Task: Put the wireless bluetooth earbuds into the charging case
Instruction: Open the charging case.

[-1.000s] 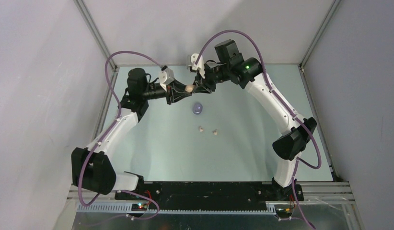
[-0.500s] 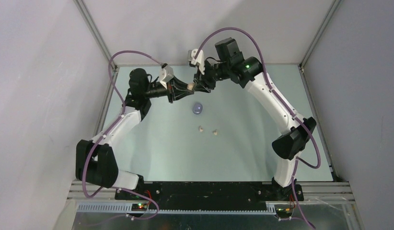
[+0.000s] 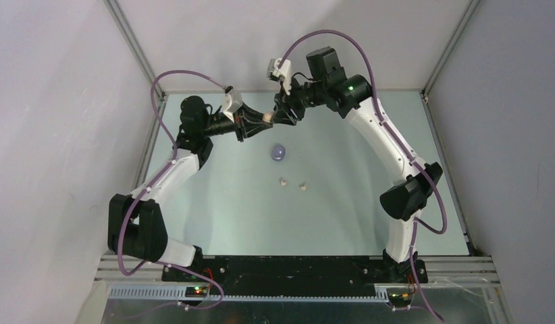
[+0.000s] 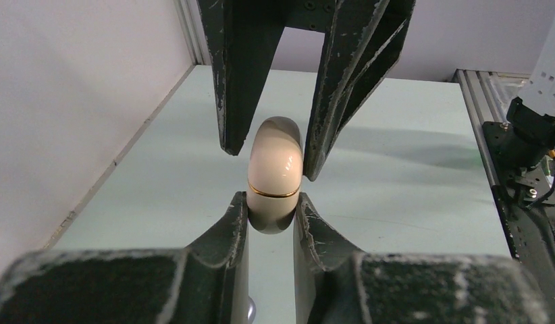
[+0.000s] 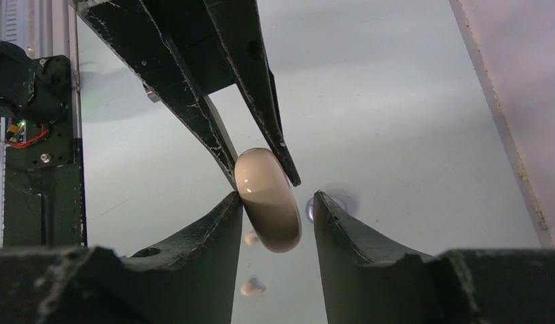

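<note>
The left jaws clenched one end of the cream charging case (image 4: 275,169), holding it aloft. The right jaws, parted, loosely straddled its other end, probably to pry it open. Two cream earbuds (image 3: 283,181) waited below on the table (image 3: 349,202), near a purple case (image 3: 279,152).

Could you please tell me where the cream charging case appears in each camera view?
Top external: the cream charging case is upper centre, held in the air.
Left wrist: dead centre.
Right wrist: centre, slightly low.
Shared landmark: the pale green table lies behind it in all three views.
</note>
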Available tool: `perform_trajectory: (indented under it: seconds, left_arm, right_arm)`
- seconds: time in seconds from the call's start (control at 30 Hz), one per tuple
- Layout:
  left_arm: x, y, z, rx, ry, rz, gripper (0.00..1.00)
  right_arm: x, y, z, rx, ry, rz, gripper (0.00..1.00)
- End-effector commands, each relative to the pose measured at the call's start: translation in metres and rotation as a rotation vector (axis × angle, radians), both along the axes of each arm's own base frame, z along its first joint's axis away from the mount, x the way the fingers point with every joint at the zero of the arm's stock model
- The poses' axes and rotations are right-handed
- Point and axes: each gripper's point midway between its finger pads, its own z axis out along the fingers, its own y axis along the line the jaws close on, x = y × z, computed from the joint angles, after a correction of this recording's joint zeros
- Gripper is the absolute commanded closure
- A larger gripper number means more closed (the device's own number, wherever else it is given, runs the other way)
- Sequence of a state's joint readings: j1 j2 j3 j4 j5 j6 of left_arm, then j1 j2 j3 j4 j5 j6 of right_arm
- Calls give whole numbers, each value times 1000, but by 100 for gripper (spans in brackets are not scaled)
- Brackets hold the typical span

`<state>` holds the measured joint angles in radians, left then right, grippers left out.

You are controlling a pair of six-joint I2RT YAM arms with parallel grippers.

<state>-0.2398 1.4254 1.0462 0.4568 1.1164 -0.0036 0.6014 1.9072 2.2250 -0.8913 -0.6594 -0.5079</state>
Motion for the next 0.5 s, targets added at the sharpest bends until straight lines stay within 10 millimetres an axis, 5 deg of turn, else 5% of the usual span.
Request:
perform_trajectory:
  seconds: [0.0, 0.47]
  left_arm:
    - [-9, -3, 3, -2, 0, -51, 100]
    - [-4, -3, -2, -5, 46, -26, 100]
  right_arm:
    - [26, -7, 46, 87, -132, -70, 53]
    - [25, -12, 58, 115, -138, -81, 52]
